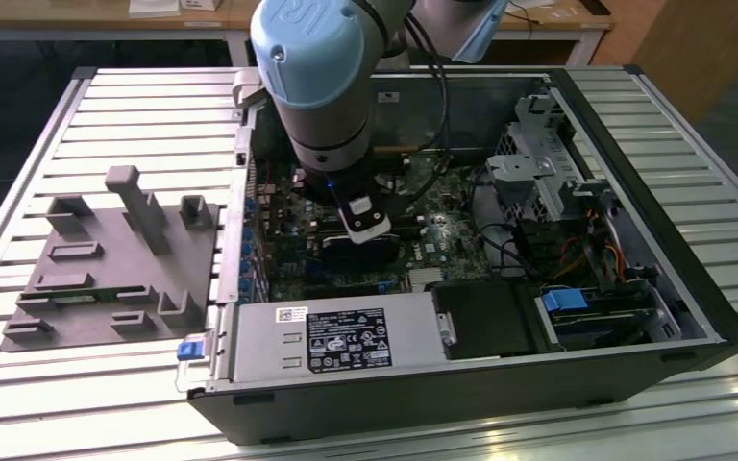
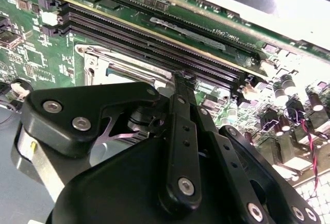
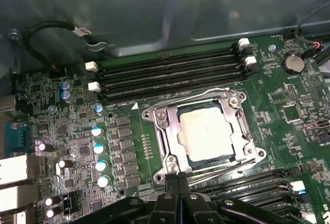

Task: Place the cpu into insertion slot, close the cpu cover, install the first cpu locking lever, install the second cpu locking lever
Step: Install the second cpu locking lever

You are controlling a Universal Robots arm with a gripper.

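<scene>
Just beyond the closed hand [image 3: 178, 183], the cpu [image 3: 206, 131] sits in the insertion slot [image 3: 157, 116] under its lowered cpu cover [image 3: 238, 134].

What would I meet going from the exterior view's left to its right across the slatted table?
Grey fixture block → blue tab at the case's corner → power supply → black fan housing → blue-handled drive bay → case side wall.

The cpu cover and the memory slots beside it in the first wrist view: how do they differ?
The cpu cover is a square silvery metal frame around the cpu; the memory slots are long, narrow and black. The cover holds a chip; the slots look unfilled. Both sit on the green board.
</scene>
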